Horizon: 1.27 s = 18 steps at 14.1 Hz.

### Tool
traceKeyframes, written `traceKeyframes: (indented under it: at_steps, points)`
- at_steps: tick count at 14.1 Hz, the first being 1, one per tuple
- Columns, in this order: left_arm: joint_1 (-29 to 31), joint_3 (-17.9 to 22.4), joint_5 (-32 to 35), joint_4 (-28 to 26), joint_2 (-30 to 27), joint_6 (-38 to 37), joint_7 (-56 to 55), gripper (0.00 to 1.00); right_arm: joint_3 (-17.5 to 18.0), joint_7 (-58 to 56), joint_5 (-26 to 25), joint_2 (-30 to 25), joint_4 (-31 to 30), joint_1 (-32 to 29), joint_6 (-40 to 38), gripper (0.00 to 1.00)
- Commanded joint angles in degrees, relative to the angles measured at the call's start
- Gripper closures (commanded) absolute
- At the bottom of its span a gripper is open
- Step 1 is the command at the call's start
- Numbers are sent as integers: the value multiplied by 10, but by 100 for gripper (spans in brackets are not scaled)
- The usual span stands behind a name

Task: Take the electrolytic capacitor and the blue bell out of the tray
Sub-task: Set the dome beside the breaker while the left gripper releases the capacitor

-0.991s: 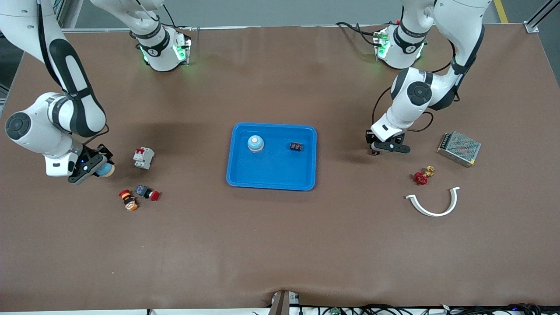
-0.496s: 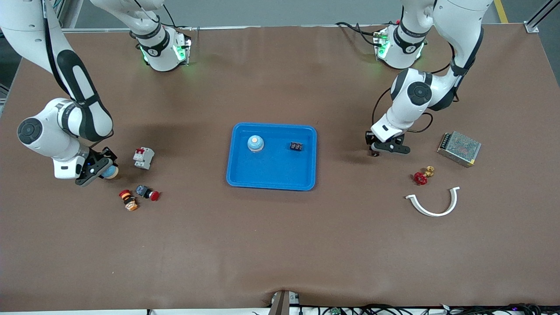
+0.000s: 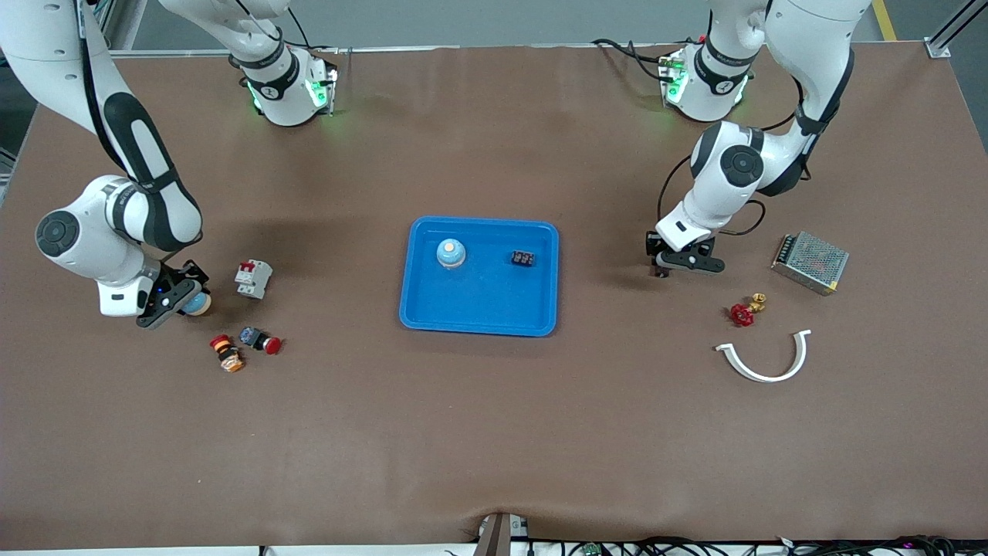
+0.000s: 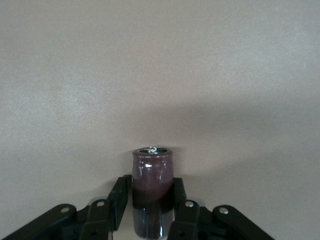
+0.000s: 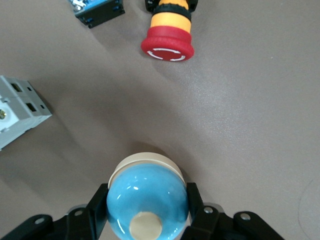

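Note:
My left gripper (image 3: 661,267) is down at the table between the blue tray (image 3: 478,309) and the left arm's end. It is shut on a dark maroon capacitor (image 4: 152,172), which stands upright between its fingers (image 4: 120,192). My right gripper (image 3: 184,300) is low at the right arm's end, beside the white breaker. Its fingers (image 5: 100,200) are shut on the sides of a blue bell (image 5: 147,192) with a cream base and button, also seen in the front view as the bell (image 3: 198,304).
The tray holds another blue bell (image 3: 451,252) and a small black block (image 3: 523,259). A white circuit breaker (image 3: 253,278) and two red push buttons (image 3: 261,340) lie near my right gripper. A metal mesh box (image 3: 810,262), a red valve (image 3: 744,311) and a white curved piece (image 3: 764,359) lie near my left gripper.
My right arm has shifted a little toward the breaker with the bell between its fingers. My left arm has barely moved.

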Motion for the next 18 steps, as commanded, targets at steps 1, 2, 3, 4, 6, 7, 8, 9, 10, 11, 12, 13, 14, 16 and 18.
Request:
traceKeyframes:
  at_steps: [1,2,3,4,6,7,8,9,10,11,12,13,14,16,18]
  points:
    - [6,-2,-1,0,6,13,12,41,11,-3,4,-8,0,-13,-2,0]
    - [4,-2,-1,0,6,12,8,19,11,2,4,-14,4,-11,-7,0]
    - [3,-2,-1,-1,6,12,6,4,12,2,5,-24,13,-7,-29,0]
    - [3,-2,-1,-1,5,11,5,3,12,7,7,-36,32,-6,-71,0]
    - [2,-2,-1,0,3,10,-7,0,13,39,9,-56,87,2,-179,0]
    - [1,-2,-1,1,0,9,-16,0,13,85,9,-72,123,20,-251,0]
    - [0,-3,-1,1,-4,6,-24,0,13,134,8,-85,154,38,-309,0]
    - [0,-3,-1,4,-11,-6,-31,0,13,188,4,-97,184,59,-366,0]
    - [0,-5,-1,8,-17,-29,-45,0,13,239,2,-108,207,82,-408,0]
    - [-1,-6,-1,18,-27,-55,-58,0,13,288,2,-121,218,108,-440,0]
    - [-1,-7,-1,32,-35,-92,-71,0,13,346,2,-135,219,134,-455,0]
    - [-1,-8,-1,50,-42,-130,-83,0,14,416,2,-147,219,165,-465,0]
    - [-3,-12,-1,68,-48,-169,-95,0,13,486,2,-154,219,202,-470,0]
    - [-4,-25,-1,100,-53,-231,-128,0,14,620,2,-159,219,264,-467,0]
    - [-4,-42,-1,112,-58,-245,-195,0,17,736,11,-153,217,314,-452,0]
